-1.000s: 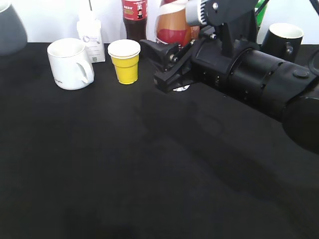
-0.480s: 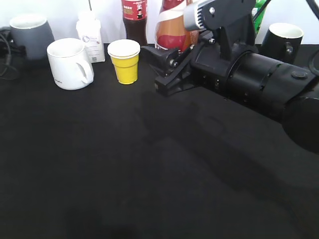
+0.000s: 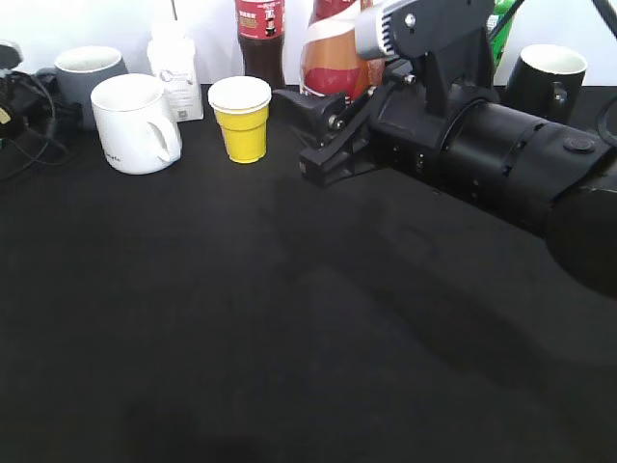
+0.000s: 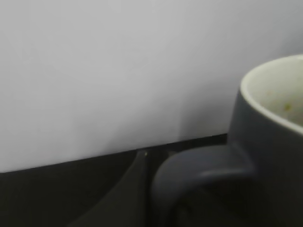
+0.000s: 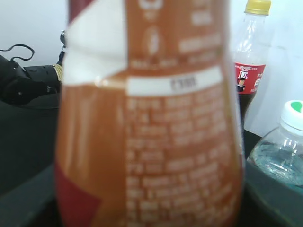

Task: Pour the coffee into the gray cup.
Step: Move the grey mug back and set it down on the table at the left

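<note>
The coffee (image 3: 333, 48), a bottle with an orange, brown and white label, stands at the back. It fills the right wrist view (image 5: 151, 118). Its top is out of frame. My right gripper (image 3: 328, 121) has a finger on each side of it, against its body (image 5: 151, 208). The gray cup (image 3: 85, 69), white inside, stands at the far back left. Its handle and rim show at the lower right of the left wrist view (image 4: 265, 156). My left gripper (image 3: 39, 101) is at the cup's left side by the handle; its jaws are mostly hidden.
A white mug (image 3: 135, 121), a small white bottle (image 3: 174, 77), a yellow cup (image 3: 241, 121) and a cola bottle (image 3: 260, 34) line the back. A black mug (image 3: 545, 72) and a clear water bottle (image 5: 279, 151) are at the back right. The table (image 3: 241, 318) has a black cloth.
The gray cup moved with my left gripper from the top left corner, right and down onto the table behind the white mug. The right gripper barely moved.
</note>
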Robot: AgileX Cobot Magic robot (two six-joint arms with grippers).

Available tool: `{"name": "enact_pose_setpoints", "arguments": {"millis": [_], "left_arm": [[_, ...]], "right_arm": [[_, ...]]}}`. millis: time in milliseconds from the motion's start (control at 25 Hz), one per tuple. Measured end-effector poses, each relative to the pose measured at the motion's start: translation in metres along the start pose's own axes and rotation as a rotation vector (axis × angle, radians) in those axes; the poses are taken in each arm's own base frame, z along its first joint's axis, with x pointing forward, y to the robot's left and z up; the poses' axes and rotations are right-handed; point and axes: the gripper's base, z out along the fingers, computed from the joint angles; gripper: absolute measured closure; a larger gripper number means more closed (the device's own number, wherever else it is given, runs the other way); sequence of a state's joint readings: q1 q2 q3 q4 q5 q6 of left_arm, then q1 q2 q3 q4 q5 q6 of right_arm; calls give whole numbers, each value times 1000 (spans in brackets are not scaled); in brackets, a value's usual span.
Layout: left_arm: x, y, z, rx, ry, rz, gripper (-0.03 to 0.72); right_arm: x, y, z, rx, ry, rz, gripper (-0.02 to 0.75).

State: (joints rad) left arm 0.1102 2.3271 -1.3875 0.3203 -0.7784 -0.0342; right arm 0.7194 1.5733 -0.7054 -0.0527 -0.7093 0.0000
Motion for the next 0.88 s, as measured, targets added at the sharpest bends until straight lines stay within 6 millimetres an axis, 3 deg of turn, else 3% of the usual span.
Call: {"name": "enact_pose_setpoints", "arguments": {"millis": [160,360,440,680,880], "left_arm": [[-2,0,1,12,-10,34,634],[-1,0,1,8,4,30,442],[-1,1,1,8,7,24,399],[-5,3,-1,-6,44,15,391],[2,-4,-17,-2,-3,-19,390]], "right_arm": [[0,0,0,0,1,0,210],[0,0,0,0,1,0,210],[0,0,0,0,1,0,210],[0,0,0,0,1,0,210],[3,0,1,0,9,0,210]]}}
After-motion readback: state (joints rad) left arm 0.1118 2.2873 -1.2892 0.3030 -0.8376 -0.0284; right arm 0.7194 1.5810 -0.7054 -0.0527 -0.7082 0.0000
